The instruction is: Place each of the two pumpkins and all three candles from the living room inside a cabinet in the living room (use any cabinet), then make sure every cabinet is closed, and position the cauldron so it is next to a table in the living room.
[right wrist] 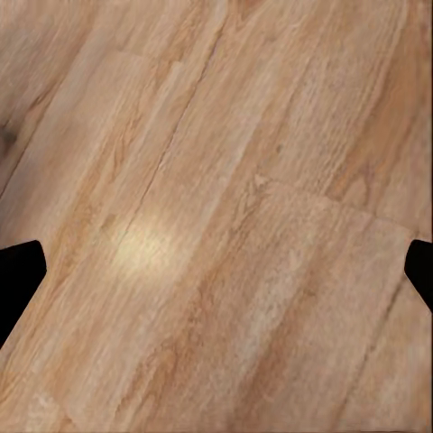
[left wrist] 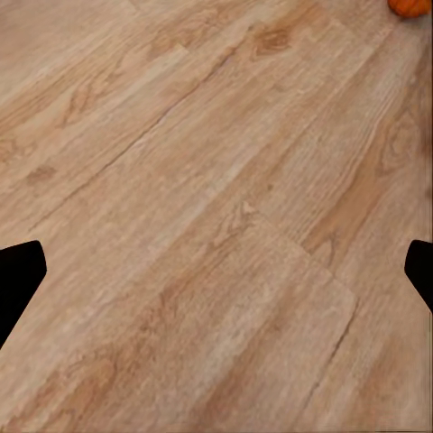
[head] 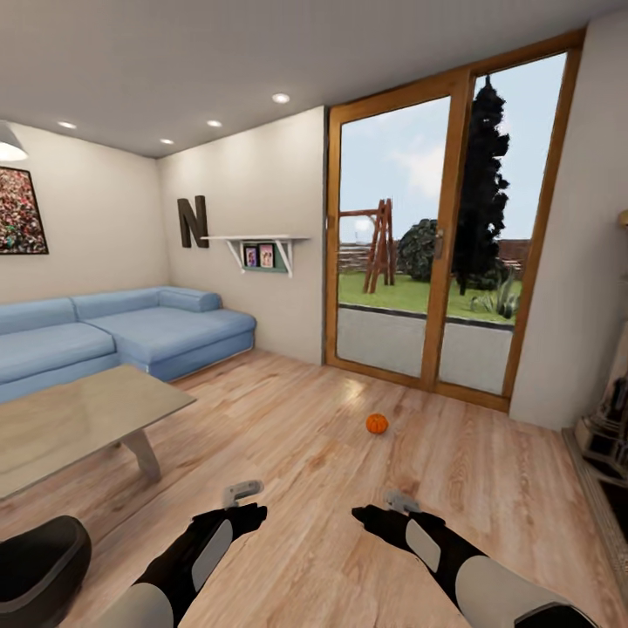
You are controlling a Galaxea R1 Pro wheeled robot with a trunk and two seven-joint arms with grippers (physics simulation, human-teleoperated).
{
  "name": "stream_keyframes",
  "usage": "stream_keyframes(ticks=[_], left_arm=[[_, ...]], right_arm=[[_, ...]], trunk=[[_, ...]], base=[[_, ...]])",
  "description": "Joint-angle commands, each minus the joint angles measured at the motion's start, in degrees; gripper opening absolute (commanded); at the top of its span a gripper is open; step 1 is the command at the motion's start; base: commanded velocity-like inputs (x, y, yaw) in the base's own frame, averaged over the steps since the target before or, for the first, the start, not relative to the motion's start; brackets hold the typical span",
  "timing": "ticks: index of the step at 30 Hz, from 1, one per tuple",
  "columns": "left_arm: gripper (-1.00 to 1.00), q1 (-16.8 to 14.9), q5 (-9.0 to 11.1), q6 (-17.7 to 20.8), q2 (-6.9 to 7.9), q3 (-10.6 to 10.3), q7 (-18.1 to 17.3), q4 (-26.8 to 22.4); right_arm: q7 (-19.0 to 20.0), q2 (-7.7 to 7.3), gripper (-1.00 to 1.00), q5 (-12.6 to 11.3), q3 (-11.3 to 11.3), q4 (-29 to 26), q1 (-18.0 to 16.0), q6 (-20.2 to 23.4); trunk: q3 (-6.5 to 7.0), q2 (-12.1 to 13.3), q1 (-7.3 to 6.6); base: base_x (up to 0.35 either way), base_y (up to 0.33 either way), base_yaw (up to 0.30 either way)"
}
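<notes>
One small orange pumpkin (head: 377,423) lies on the wooden floor in front of the glass doors, well ahead of both hands. Its edge also shows as the pumpkin (left wrist: 410,6) in the left wrist view. My left gripper (head: 248,503) and right gripper (head: 384,509) hover low over bare floor, both open and holding nothing. The wrist views show the left gripper (left wrist: 216,275) and right gripper (right wrist: 216,275) with dark fingertips spread wide over planks. A round black cauldron (head: 39,567) sits at the lower left, cut off by the picture's edge, near the table (head: 78,419).
A blue corner sofa (head: 122,331) stands behind the low pale table. Wood-framed glass doors (head: 436,235) fill the far wall. An ornate fireplace (head: 610,419) stands at the right edge. A wall shelf (head: 257,244) hangs by the sofa.
</notes>
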Motion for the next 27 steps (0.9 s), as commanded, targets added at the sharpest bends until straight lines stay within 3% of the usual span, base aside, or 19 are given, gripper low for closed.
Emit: stream_keyframes(ticks=[1, 14, 27], left_arm=[[1.0, -0.01, 0.62, 0.19, 0.06, -0.32, 0.54, -0.14], [1.0, -0.01, 0.82, 0.35, 0.07, 0.06, 0.19, -0.2], [1.0, -0.01, 1.3, 0.45, 0.06, 0.21, 0.35, -0.23]], right_arm=[[0.06, -0.14, 1.0, -0.17, 0.17, 0.02, -0.05, 0.16], [0.05, -1.42, 1.0, -0.15, 0.17, 0.28, -0.05, 0.01], [0.05, -1.62, 1.0, -0.18, 0.17, 1.48, -0.05, -2.23]], trunk=[[-0.04, -0.03, -0.01], [-0.22, -0.03, -0.01], [1.34, 5.18, -2.86]], base=[[0.0, 0.0, -0.267], [0.06, 0.0, -0.203], [0.001, 0.0, -0.121]])
